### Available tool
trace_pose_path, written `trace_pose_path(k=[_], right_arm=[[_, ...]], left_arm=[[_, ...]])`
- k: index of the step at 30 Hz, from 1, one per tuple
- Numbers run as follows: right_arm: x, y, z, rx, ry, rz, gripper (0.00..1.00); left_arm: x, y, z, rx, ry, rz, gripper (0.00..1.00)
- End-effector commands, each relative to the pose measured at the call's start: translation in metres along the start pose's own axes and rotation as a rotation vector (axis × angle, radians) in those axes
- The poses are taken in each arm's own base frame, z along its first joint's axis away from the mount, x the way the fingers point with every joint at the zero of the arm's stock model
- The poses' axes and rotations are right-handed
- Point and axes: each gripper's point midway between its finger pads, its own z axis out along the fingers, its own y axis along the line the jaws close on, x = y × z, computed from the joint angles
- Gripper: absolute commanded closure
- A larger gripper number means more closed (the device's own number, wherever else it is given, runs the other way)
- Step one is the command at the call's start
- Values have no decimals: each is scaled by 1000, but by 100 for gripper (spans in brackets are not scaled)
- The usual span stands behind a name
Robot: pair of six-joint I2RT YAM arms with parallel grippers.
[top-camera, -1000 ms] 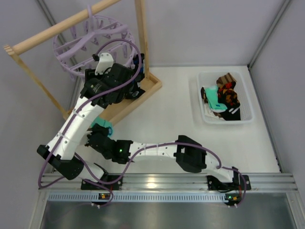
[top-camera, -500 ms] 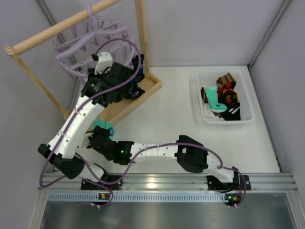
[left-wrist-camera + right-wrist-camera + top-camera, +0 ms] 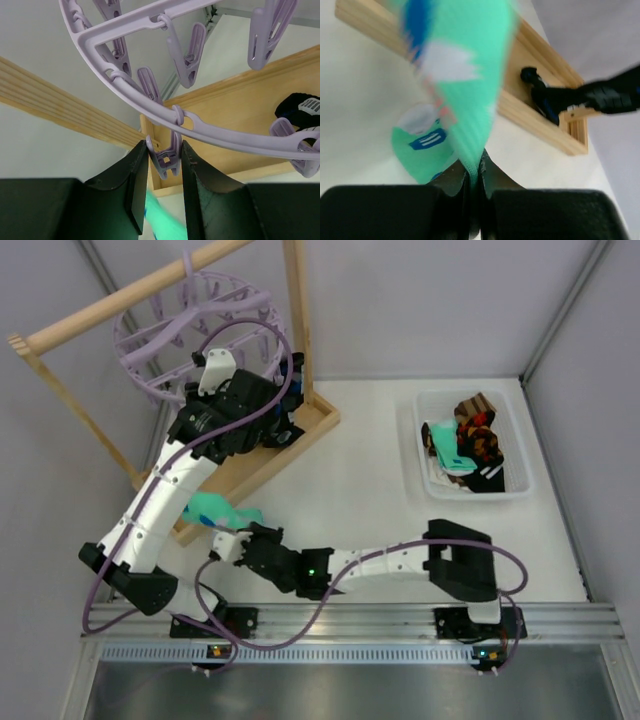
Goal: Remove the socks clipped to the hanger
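Observation:
The pale-lavender hanger (image 3: 195, 325) hangs from the wooden rod at the back left. In the left wrist view its ring (image 3: 165, 117) runs across, and my left gripper (image 3: 164, 162) is shut on one lavender clip (image 3: 167, 157), squeezing it. My right gripper (image 3: 232, 540) is shut on a teal-mint sock (image 3: 222, 510) with white and blue marks, free of the clip, near the frame's front edge. The sock fills the right wrist view (image 3: 465, 75), pinched between the jaws (image 3: 474, 172). A black sock (image 3: 295, 107) hangs from the hanger over the wooden base.
A white basket (image 3: 520, 490) at the right holds several socks (image 3: 470, 445). The wooden rod frame (image 3: 300, 320) and its base (image 3: 255, 465) stand at the back left. The left arm (image 3: 170, 490) reaches over the base.
My right gripper has pulled the teal-mint sock right and toward the table's near edge, away from the frame. The sock is now free of the clip. My left gripper has stayed on the clip.

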Motion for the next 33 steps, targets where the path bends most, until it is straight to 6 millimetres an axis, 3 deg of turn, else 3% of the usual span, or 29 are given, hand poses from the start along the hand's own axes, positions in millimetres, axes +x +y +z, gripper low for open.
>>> trace_pose_path(k=[1,2,3,4,5,6,8,10,12,14,15,16,18,19,21,22,23,24,25,28,30,33], right_arm=[[-30,-60,-54,107,-114,312,100],[-7,-60,-61,98,-77,320,100],[-2,-77,-76,89,-58,398,100],[15,-96,-76,109,-22,439,100],[32,-102,-79,101,14,454,100],[47,-130,-89,143,46,512,100],[69,-148,-98,152,91,554,100],[91,-184,-114,214,123,631,100],[101,-213,-129,276,130,671,100],[125,-249,-143,363,195,691,100],[129,-266,-153,397,196,706,100],[145,-292,-161,471,218,729,100],[148,-319,-174,491,207,761,100],[158,-349,-185,555,210,788,100],[178,-372,-194,613,263,797,100],[200,-392,-205,684,299,817,100],[205,-400,-204,675,289,842,100],[220,-405,-201,689,305,880,100],[248,-416,-210,731,340,918,100],[303,-425,-211,787,415,997,100],[339,-419,-199,771,490,1039,100],[395,-411,-193,788,607,1084,100]], left_arm=[[-6,9,-7,43,2,-58,71],[-6,10,-9,64,4,-76,65],[-4,12,-10,69,8,-80,53],[-4,13,-12,82,9,-95,49],[-2,11,-14,107,18,-108,46],[-1,13,-17,132,23,-123,38],[2,9,-23,199,42,-139,31],[6,10,-29,253,51,-164,17],[11,12,-40,338,59,-198,11],[21,4,-46,414,69,-209,3],[27,-4,-55,502,86,-221,2],[27,4,-65,557,68,-259,2],[42,-7,-74,662,68,-257,2],[49,-15,-85,753,78,-251,2],[66,-17,-94,838,57,-255,2],[74,-20,-100,884,54,-257,2],[76,-11,-105,909,19,-285,2],[88,-18,-102,923,15,-285,2],[93,-17,-103,931,6,-295,2],[108,-15,-104,963,-36,-338,2],[121,-12,-103,966,-49,-361,2],[125,-4,-103,966,-81,-409,2]])
